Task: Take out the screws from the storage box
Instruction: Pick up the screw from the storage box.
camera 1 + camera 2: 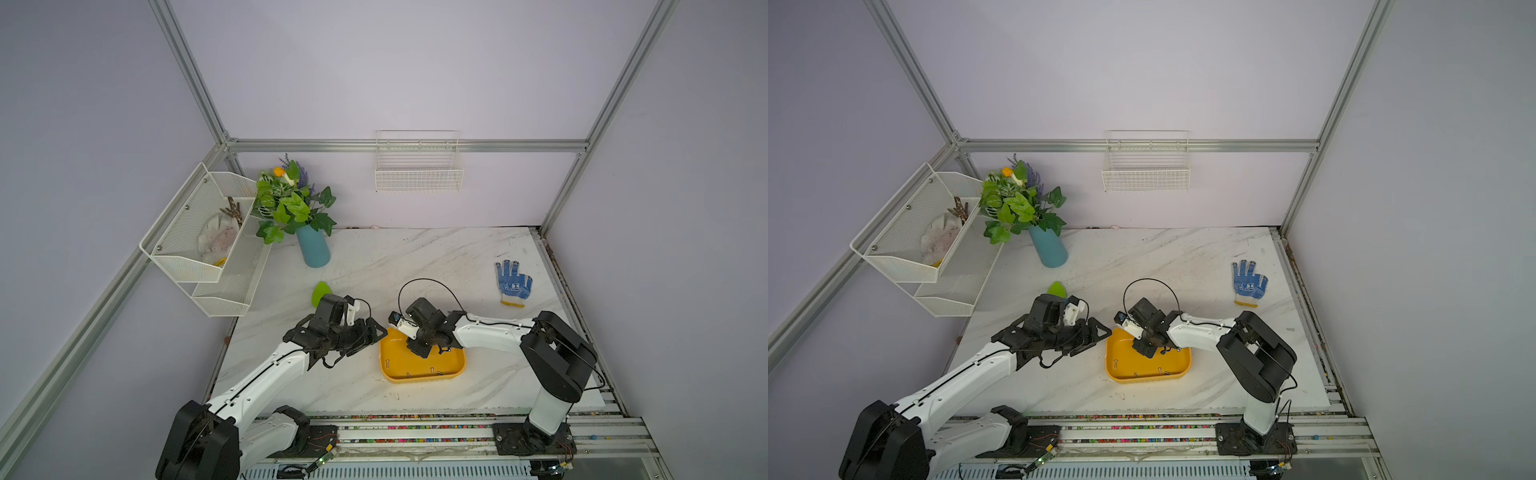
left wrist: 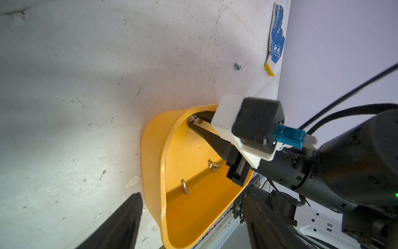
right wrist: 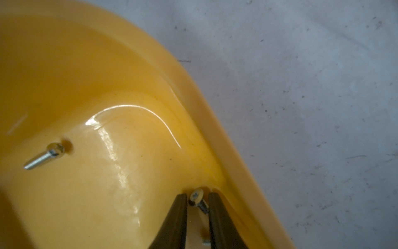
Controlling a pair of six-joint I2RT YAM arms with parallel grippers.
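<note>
Jaws of right gripper point(image 3: 197, 195) sitting inside storage box point(image 3: 137, 71), tips lying close against corner wall. One screw point(image 3: 197, 199) lying between these jaws, right at tips. Second screw point(image 3: 43, 156) lying on box floor, well off to side of jaws. More screws point(image 2: 213, 166) lying on floor farther back, beside jaw roots. Left gripper point(image 1: 370, 338) hanging just outside neighbouring box corner, jaws facing box. Ahead of left jaws, beyond box: stray screw point(image 2: 237, 66) lying on table point(image 2: 86, 86), glove point(image 2: 276, 41) lying farther out, near table edge.
</note>
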